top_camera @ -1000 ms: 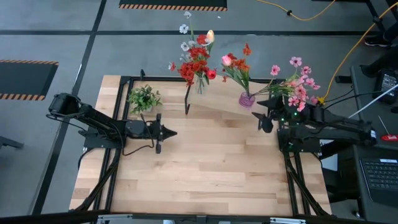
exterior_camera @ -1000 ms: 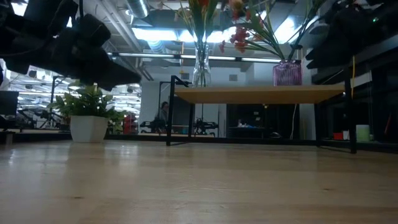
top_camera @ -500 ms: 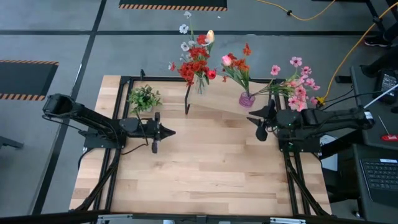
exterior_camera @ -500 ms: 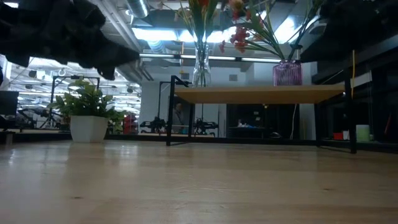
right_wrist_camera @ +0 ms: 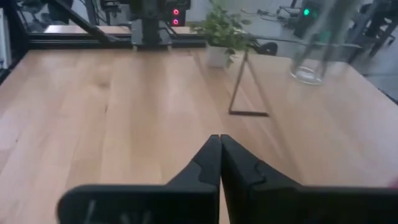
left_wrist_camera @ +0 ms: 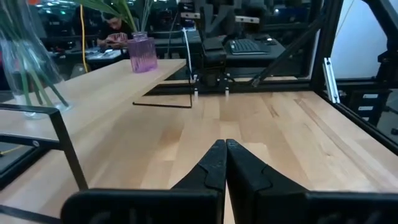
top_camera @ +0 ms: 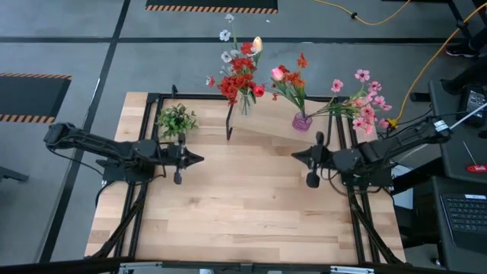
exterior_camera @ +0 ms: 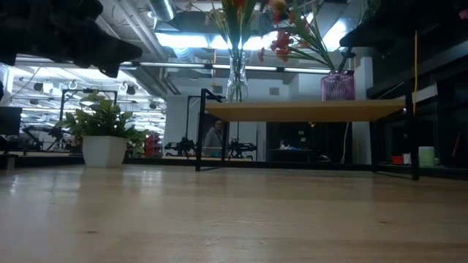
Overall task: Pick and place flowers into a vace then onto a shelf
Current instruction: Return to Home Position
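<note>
Because the flowers (top_camera: 242, 76) already stand in the clear vase (exterior_camera: 235, 80) and the purple vase (exterior_camera: 337, 86) on the shelf (exterior_camera: 303, 111), nothing seems left to carry, so the left arm (top_camera: 114, 150) and right arm (top_camera: 380, 152) hang above the counter (top_camera: 251, 205), each with its jaws pressed together on nothing.

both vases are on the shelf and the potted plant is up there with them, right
Not quite: the clear vase and purple vase do stand on the shelf, but the potted plant sits on the tabletop beside it, as the low view shows.

L tool (top_camera: 199, 159), R tool (top_camera: 295, 156) over table (top_camera: 251, 209); flowers (top_camera: 242, 76) on shelf (top_camera: 270, 116).
</note>
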Tool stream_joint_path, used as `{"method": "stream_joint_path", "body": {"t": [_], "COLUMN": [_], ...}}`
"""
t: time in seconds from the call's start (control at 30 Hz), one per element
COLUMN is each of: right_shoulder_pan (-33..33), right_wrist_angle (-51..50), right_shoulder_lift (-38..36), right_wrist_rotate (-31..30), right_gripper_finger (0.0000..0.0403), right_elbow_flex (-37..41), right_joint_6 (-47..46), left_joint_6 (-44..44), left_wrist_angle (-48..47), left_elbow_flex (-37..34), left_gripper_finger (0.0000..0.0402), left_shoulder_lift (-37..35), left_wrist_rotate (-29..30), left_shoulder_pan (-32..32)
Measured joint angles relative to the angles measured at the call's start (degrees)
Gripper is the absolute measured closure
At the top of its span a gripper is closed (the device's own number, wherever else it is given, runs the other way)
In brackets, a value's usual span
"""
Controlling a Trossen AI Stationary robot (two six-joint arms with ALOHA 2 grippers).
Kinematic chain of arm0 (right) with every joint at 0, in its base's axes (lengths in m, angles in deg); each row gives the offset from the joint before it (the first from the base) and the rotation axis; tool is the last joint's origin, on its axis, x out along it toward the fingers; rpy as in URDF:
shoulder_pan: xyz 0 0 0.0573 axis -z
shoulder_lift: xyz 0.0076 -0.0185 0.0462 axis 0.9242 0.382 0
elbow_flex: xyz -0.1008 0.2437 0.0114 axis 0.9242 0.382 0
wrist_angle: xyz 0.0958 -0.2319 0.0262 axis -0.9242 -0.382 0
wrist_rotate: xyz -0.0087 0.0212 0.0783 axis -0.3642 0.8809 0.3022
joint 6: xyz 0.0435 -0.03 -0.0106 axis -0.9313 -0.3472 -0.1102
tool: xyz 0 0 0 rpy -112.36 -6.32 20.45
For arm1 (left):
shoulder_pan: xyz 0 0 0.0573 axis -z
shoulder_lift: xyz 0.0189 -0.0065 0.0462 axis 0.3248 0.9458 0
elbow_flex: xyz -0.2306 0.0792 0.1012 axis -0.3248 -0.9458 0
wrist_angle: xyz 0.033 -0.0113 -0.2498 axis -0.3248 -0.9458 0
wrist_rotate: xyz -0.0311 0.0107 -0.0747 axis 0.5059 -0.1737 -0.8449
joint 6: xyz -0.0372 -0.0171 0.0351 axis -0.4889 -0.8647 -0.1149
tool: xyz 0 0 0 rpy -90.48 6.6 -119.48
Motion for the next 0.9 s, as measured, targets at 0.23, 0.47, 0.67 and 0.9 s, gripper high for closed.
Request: {"method": "stream_joint_path", "body": {"t": [0.23,0.47,0.67,0.9], "right_shoulder_pan": [-2.43,-2.43,-2.43,-2.41], "right_wrist_angle": [7.63,14.42,17.53,26.79], "right_shoulder_lift": [10.20,17.87,19.78,20.97], "right_wrist_rotate": [-2.05,-1.87,-1.62,-0.68], "right_gripper_finger": [0.0398,0.0387,0.0392,0.0398], "right_elbow_flex": [0.00,0.00,0.00,3.22], "right_joint_6": [-0.08,-0.11,-0.16,2.80], "left_joint_6": [0.96,1.49,2.25,4.64], "left_wrist_angle": [-2.22,-0.82,-9.45,-19.36], "left_elbow_flex": [-1.75,-6.54,-6.54,-6.54], "left_gripper_finger": [0.0399,0.0400,0.0400,0.0400], "left_shoulder_lift": [-3.92,-10.25,-18.36,-30.18], "left_wrist_rotate": [-1.86,-5.74,-8.89,-7.34], "left_shoulder_pan": [-1.80,-5.66,-7.99,-9.51]}}
